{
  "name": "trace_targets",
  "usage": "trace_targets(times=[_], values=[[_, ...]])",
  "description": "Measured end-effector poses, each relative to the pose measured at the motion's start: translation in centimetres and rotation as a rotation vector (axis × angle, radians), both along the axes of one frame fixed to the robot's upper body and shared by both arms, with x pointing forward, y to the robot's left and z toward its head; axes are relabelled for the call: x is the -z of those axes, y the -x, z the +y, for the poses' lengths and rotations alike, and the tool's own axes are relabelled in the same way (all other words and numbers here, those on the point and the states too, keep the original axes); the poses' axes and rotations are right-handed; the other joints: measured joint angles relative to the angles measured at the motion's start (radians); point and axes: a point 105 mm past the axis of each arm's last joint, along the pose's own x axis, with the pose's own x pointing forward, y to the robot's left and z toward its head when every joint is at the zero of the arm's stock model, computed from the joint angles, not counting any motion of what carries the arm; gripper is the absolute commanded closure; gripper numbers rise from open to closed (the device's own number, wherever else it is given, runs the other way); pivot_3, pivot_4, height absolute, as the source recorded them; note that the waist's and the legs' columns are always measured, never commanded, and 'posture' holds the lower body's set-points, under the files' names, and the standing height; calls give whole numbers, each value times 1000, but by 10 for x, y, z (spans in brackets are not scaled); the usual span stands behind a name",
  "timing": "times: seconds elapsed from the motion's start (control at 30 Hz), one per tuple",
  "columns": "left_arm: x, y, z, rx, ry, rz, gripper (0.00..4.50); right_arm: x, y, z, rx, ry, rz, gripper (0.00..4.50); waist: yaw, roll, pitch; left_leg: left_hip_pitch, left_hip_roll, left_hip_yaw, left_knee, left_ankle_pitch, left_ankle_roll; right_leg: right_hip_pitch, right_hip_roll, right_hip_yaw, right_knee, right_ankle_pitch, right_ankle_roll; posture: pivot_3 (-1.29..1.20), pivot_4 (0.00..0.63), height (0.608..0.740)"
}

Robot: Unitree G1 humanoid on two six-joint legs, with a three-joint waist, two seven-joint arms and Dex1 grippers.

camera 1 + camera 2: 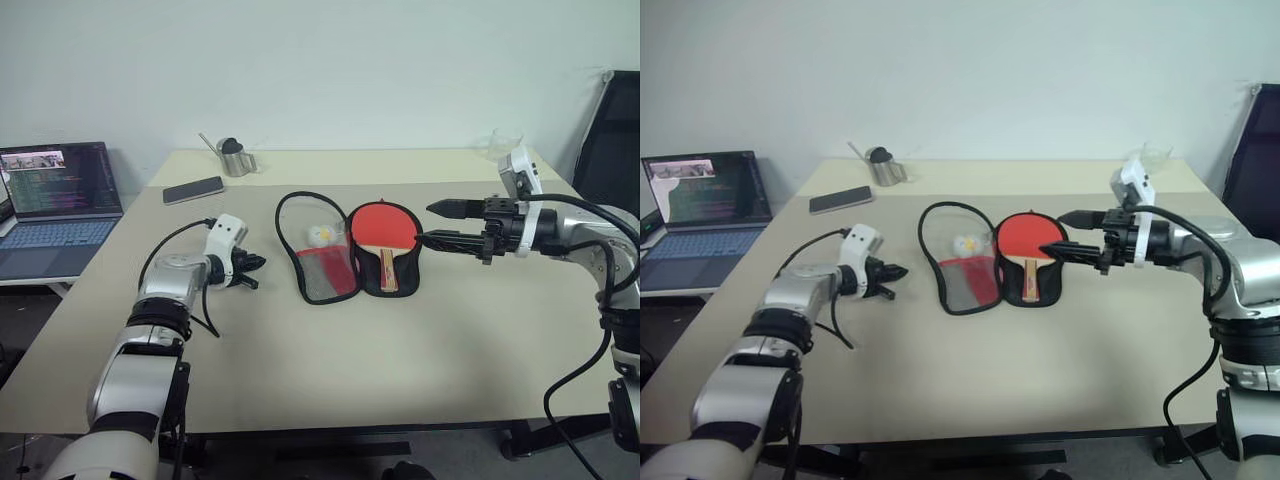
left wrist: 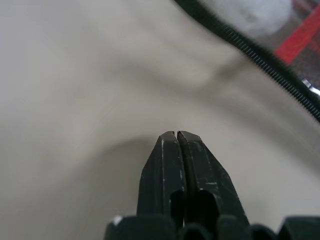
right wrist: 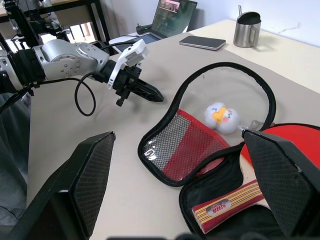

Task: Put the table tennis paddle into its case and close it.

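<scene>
The table tennis paddle (image 1: 381,231) lies inside its case (image 1: 318,268), whose flap is folded open. The left tool (image 1: 250,266), pinched shut and empty, sits beside the flap; the right tool (image 1: 432,224) gapes wide over the paddle. With shut fingers, the left tool may shove the flap, sliding the case across the tabletop (image 1: 350,370).

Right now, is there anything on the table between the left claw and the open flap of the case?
Nothing visible. The shut left claw sits over bare table, apart from the case flap's zipper edge. The phone and cup stand farther back.
</scene>
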Motion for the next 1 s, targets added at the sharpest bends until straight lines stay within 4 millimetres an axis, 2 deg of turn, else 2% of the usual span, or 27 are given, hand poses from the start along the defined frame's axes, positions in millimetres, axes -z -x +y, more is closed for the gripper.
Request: trace_targets(times=[0.07,0.17,0.27,0.4,0.57,0.67,0.73,0.87,1.0], values=[[-1,-1,-11,23,15,-4,4449,1,1,0,0,3,0,0,0,0,0,0,0,0,0,0,0,0,0,0,0,0,0,0,150,740],[-7,-2,-40,88,66,-18,4449,4,1,-1,9,5,7,0,2,0,0,-1,0,0,1,0,0,0,-1,0,0,0,0,0,150,740],[-28,1,-70,170,139,-67,4449,4,0,-2,21,9,4,0,2,-1,0,-1,0,0,1,0,0,0,-1,0,0,0,0,0,150,740],[-65,18,-113,314,255,-144,4449,3,-2,-6,52,6,-1,0,2,-1,0,-1,0,0,1,0,0,0,-1,0,0,0,0,0,150,740],[-85,27,-140,354,331,-190,4449,-1,-2,-13,88,0,-19,0,2,-1,0,0,0,0,1,0,0,1,-1,0,1,0,0,0,150,740],[-80,24,-156,323,320,-196,4449,-3,0,-14,93,9,-30,0,3,-1,0,1,0,0,1,0,0,1,-1,0,1,0,0,0,150,740],[-73,11,-166,224,290,-186,4449,-3,0,-14,102,12,-29,0,9,-1,0,1,0,0,1,0,0,2,-1,0,0,0,1,0,150,740],[-46,-5,-191,104,171,-173,4449,-4,5,-10,88,14,-37,0,21,-1,0,1,0,1,1,0,0,2,-1,1,-1,1,1,0,150,740],[-22,-8,-198,87,104,-149,4449,0,9,-7,91,18,-25,0,23,-1,1,0,0,3,1,0,0,0,-1,2,0,1,1,0,150,740]])
